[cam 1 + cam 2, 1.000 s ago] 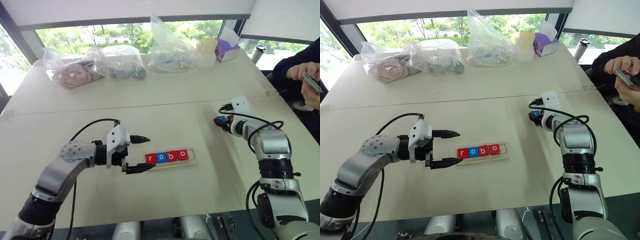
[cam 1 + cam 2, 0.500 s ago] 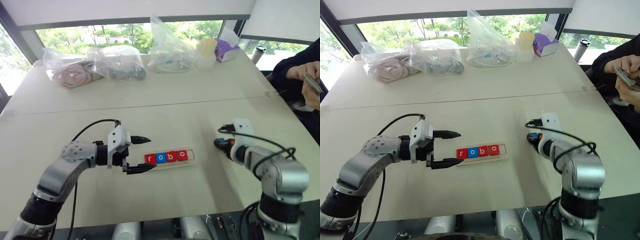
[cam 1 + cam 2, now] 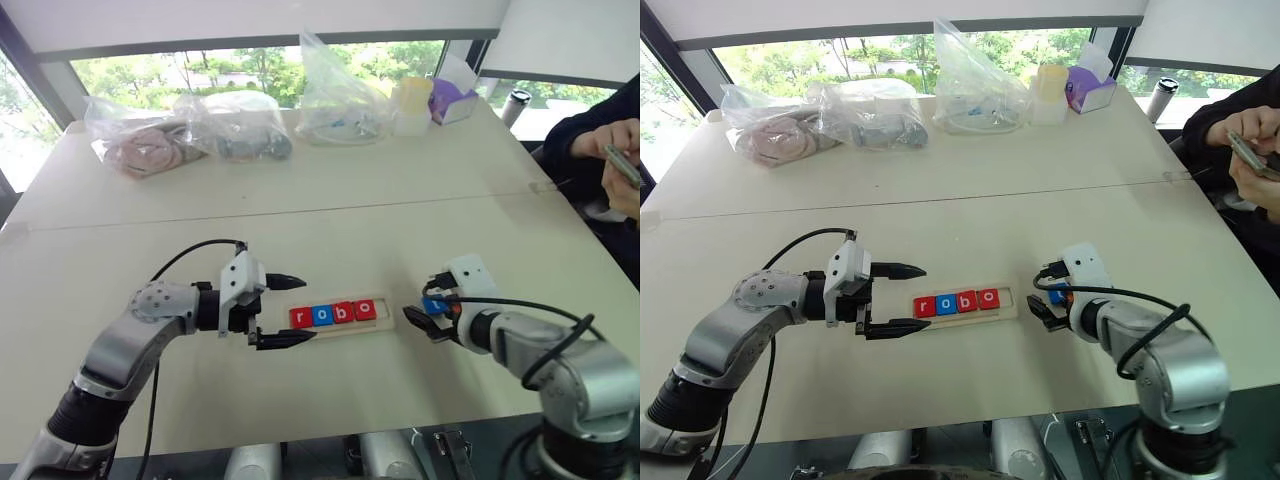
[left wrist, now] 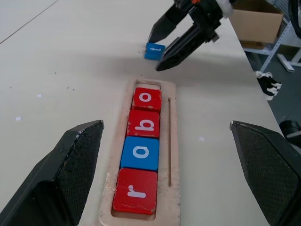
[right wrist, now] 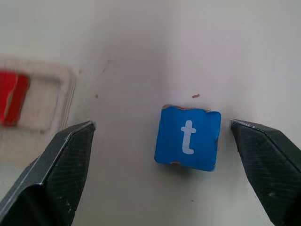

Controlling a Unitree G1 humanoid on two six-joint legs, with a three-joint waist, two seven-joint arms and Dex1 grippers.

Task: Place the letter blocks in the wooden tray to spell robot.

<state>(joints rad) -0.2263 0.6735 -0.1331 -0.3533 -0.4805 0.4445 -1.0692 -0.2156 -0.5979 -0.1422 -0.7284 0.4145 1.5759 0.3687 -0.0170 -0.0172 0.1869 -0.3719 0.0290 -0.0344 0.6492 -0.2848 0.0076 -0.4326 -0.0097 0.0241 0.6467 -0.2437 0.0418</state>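
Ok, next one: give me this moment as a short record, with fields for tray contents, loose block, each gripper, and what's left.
tray contents: wooden tray holds four letter blocks, red r, blue o, red b, red o; last slot empty
loose block: blue t flat on the table, just past the tray's empty end
left gripper: open, at the tray's r end, holding nothing
right gripper: open, fingers either side of the t, not gripping
left to do: t into the last slot

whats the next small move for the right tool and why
Probably close the right tool on the blue t block. Its fingers stand open either side of the block, which lies on the table just past the wooden tray. The tray already reads r, o, b, o, with its last slot empty.
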